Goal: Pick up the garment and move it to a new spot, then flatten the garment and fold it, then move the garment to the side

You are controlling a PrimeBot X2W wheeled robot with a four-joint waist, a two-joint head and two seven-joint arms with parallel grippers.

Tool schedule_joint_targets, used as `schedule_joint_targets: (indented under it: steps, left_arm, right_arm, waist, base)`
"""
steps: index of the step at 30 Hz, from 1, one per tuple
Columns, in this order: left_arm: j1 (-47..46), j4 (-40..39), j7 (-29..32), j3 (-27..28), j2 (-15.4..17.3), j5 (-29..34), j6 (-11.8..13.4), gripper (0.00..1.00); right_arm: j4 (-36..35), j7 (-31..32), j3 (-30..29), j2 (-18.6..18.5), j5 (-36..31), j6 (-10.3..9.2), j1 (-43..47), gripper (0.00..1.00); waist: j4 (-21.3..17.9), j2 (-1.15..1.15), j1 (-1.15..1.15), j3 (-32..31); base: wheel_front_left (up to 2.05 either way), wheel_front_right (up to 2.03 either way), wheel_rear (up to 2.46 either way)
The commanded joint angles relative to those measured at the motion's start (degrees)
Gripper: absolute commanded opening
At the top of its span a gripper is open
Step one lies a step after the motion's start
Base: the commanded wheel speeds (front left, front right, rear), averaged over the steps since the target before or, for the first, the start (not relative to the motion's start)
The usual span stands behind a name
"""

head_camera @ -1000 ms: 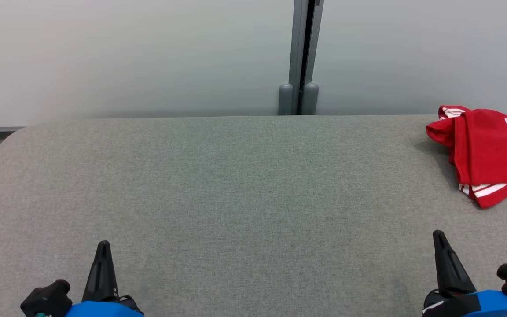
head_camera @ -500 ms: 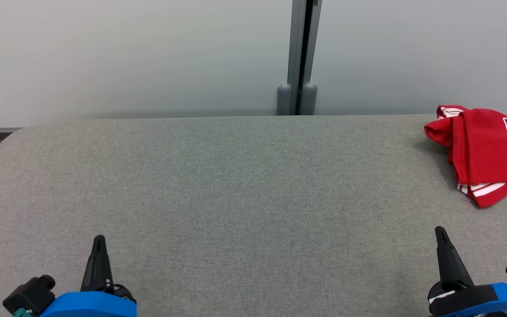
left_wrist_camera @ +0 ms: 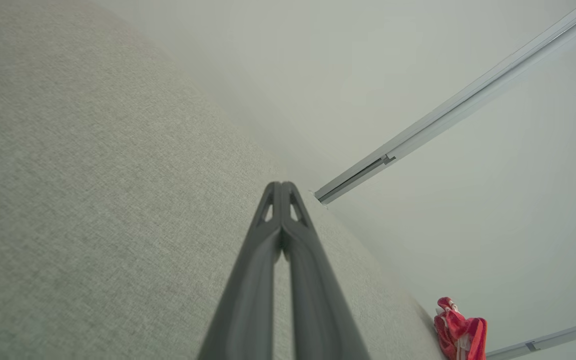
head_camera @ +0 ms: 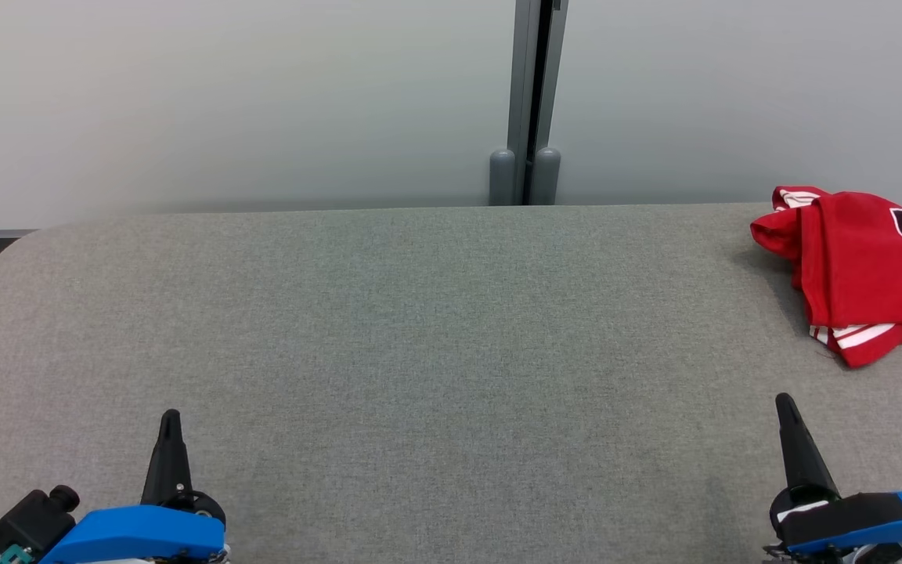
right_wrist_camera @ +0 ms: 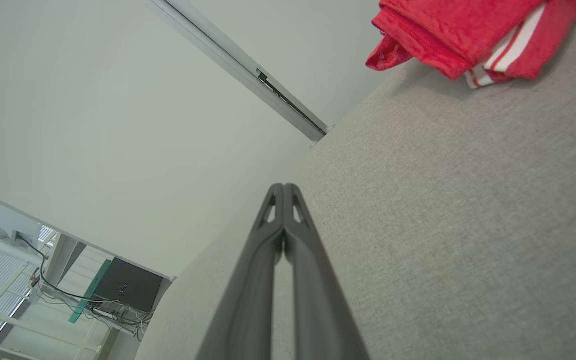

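Garment (head_camera: 858,274) folded at two o'clock, seemingly set aside; left gripper (head_camera: 170,423) and right gripper (head_camera: 789,415) hover empty, pressed together.

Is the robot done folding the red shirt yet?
It looks nearly finished. The red shirt lies loosely folded at the far right of the table, so folding and moving aside seem done. The left gripper and right gripper are shut, holding nothing. Nothing obvious is left.

Left gripper (left_wrist_camera: 280,187), fingertips pressed together, low over grey fabric table (left_wrist_camera: 93,200). Red garment (left_wrist_camera: 460,330) bunched well right of fingers, at table's far edge. Beyond tips: pale wall (left_wrist_camera: 418,60), grey rail (left_wrist_camera: 448,110) slanting.
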Motion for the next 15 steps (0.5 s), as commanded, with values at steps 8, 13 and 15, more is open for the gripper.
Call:
schedule_joint_targets:
  steps: [8,13,15]
  left_arm:
    - [-2.2,-0.3,1.7,0.8,0.0,-7.0,-0.5,0.0]
    - [-2.7,-0.2,2.5,1.1,0.0,-10.4,-0.6,0.0]
    - [-2.8,-0.1,2.8,1.2,0.0,-11.7,-0.7,0.0]
  right_arm:
    - [0.1,1.4,-0.5,-0.2,6.7,0.02,-2.3,0.0]
    - [0.4,2.1,-0.6,-0.2,9.9,0.02,-2.7,0.0]
    - [0.5,2.4,-0.6,-0.2,11.2,0.02,-2.7,0.0]
  waist:
    - [-0.2,0.0,0.0,0.0]
    - [-0.3,0.0,0.0,0.0]
    - [-0.3,0.0,0.0,0.0]
  base:
    - [0.0,0.0,0.0]
    - [0.0,0.0,0.0]
    - [0.0,0.0,0.0]
